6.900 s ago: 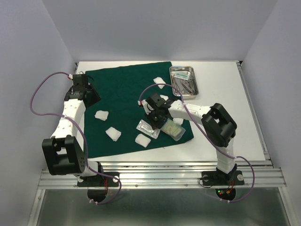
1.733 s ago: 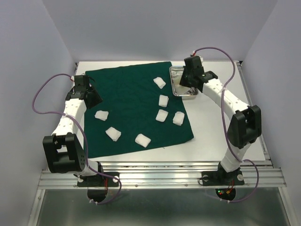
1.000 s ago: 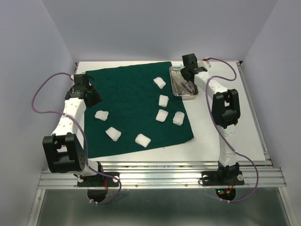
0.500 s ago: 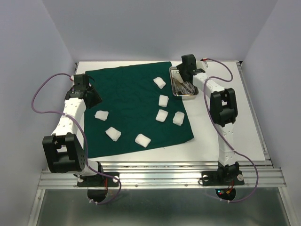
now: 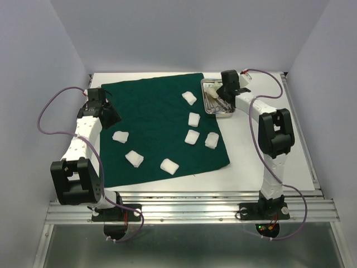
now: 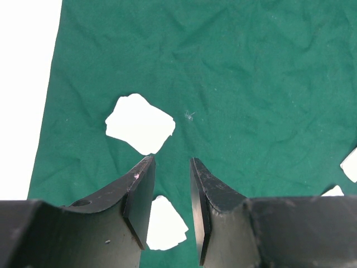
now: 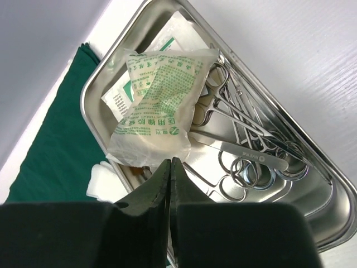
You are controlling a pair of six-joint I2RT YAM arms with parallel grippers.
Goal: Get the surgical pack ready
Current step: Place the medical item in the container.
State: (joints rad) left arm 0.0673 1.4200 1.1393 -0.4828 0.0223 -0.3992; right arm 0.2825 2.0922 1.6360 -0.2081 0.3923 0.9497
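Right end effector closed, empty, by sealed packet (left end effector ajar, empty); seven gauze pads on drape

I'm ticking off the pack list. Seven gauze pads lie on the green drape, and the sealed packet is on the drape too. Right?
Not quite. The sealed packet is in the steel tray, over the metal instruments, its edge at the shut fingers of the right gripper; the right wrist view shows it. The seven gauze pads do lie on the green drape.
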